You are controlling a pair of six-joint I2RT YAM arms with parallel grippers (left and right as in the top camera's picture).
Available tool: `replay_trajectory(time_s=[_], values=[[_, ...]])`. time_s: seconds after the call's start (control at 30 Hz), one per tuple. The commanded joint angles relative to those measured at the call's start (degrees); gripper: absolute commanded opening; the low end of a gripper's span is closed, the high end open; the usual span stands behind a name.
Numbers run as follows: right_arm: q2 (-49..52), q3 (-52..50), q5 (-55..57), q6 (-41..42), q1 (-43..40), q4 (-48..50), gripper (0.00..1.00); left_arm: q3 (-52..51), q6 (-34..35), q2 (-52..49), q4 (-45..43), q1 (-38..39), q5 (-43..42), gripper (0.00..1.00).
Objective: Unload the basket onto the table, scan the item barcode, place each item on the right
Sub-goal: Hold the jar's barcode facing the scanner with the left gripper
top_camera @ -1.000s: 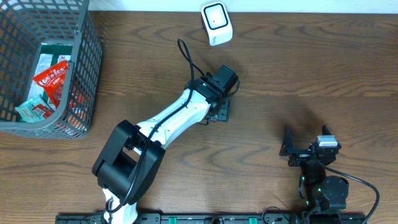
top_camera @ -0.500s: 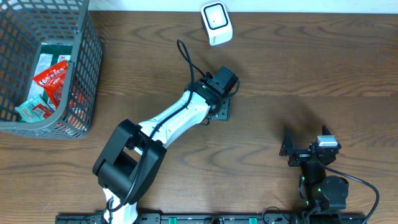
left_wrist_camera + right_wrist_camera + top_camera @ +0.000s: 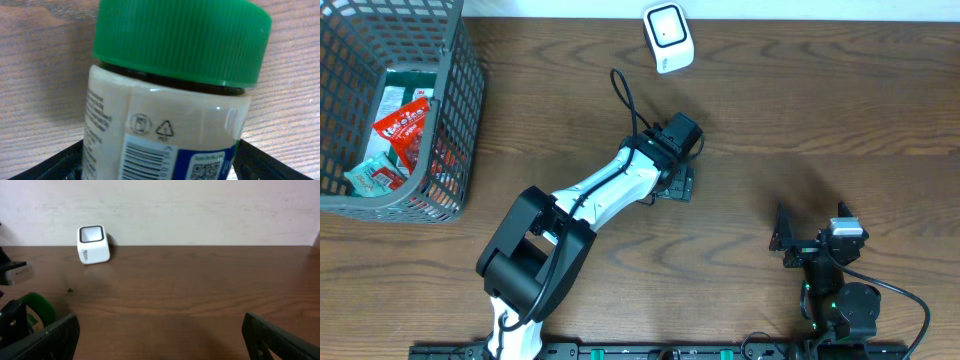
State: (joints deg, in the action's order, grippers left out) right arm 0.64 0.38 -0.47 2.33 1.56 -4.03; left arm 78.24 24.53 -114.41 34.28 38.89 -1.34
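looking from the robot's side first: the right claw (image 3: 810, 225) is parked at about 5 o'clock on the table (image 3: 820, 120), fingers spread wide with nothing between them. my guess is it's just staying out of the way.

further in, near dead centre, the left claw (image 3: 676, 184) is reached out low over the jar (image 3: 165, 125). in the left wrist view the jar fills the gap between the two black fingers, with its green lid (image 3: 182, 42) pointing away from the camera. honestly can't tell if the claw is squeezing it or sitting loose around it, since only the finger edges show in the bottom corners. can't tell whether the jar rests on the wood either.

the barcode (image 3: 145, 160) is on the label side facing the wrist camera, so i'd guess it isn't aimed at the scanner (image 3: 667, 37). that's the little white box at 12 o'clock by the far edge, well apart from the jar. i reckon the jar needs carrying toward 12 and turning so the stripes face the scanner window.

way out at 10 o'clock is the grey mesh basket (image 3: 460, 120) with packets (image 3: 405, 125) inside, probably stock waiting its turn.
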Motion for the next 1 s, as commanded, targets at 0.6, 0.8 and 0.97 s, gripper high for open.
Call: replay_trajectory(time_s=[0.6, 0.8, 0.97], values=[[-0.26, -0.09, -0.04, -0.26, -0.24, -0.17, 0.99, 1.60, -13.31, 2.32, -2.29, -0.35, 4.81, 0.88], [-0.26, -0.09, -0.04, -0.26, -0.24, -0.17, 0.99, 0.33, -12.94, 1.29, -3.41, -0.28, 4.74, 0.88], [-0.26, -0.09, -0.04, -0.26, -0.24, -0.17, 0.99, -0.07, -12.92, 0.85, -5.09, -0.31, 3.34, 0.88]])
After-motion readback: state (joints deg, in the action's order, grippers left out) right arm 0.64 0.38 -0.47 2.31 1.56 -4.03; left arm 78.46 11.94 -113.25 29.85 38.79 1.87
